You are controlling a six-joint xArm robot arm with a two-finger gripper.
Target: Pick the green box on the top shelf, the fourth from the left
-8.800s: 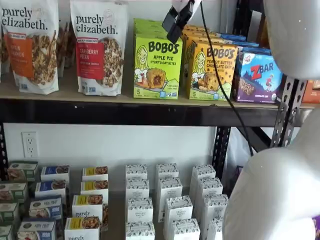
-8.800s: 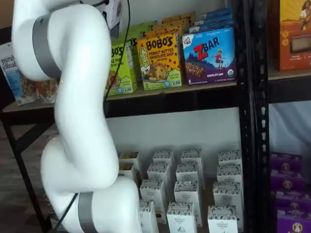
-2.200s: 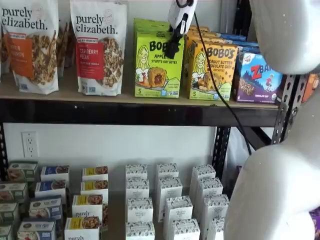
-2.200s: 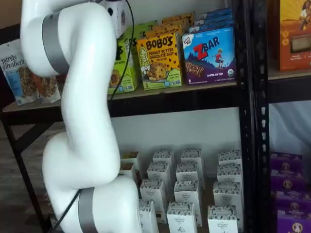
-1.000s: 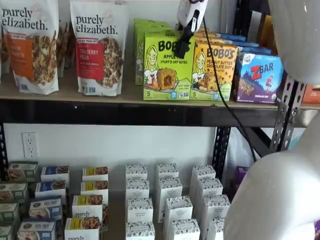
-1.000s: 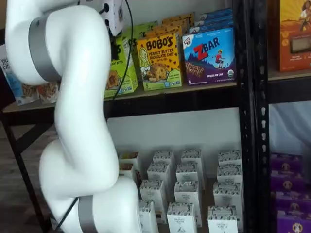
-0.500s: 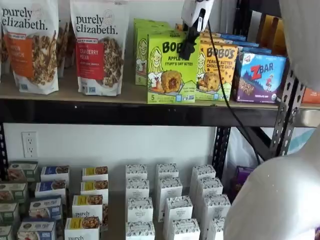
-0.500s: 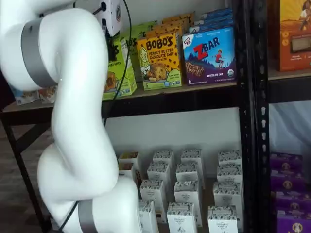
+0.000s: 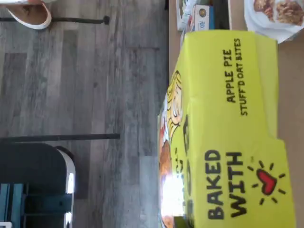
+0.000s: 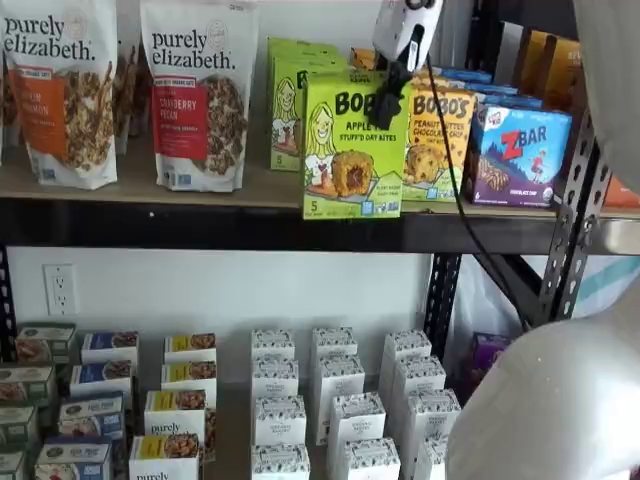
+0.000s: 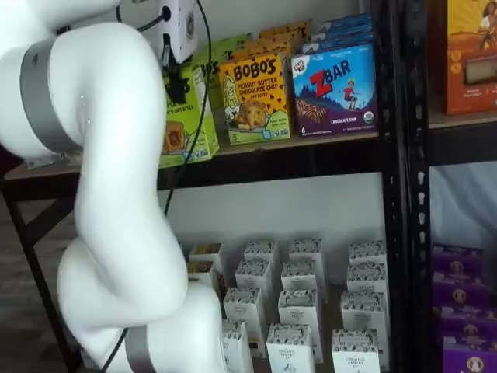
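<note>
Glossy white arm (image 11: 116,194) — grey joint bands, black cable (image 10: 455,190) — white-bodied, black jaws.

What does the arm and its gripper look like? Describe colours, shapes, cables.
Thick, rounded glossy white arm links with grey bands at the joints. The gripper has a white boxy body with black fingers. A thin black cable hangs beside it.

The green box (image 10: 353,145) reads "BOBO'S APPLE PIE"; a blue box (image 10: 519,155) reads "ZBAR".
</note>
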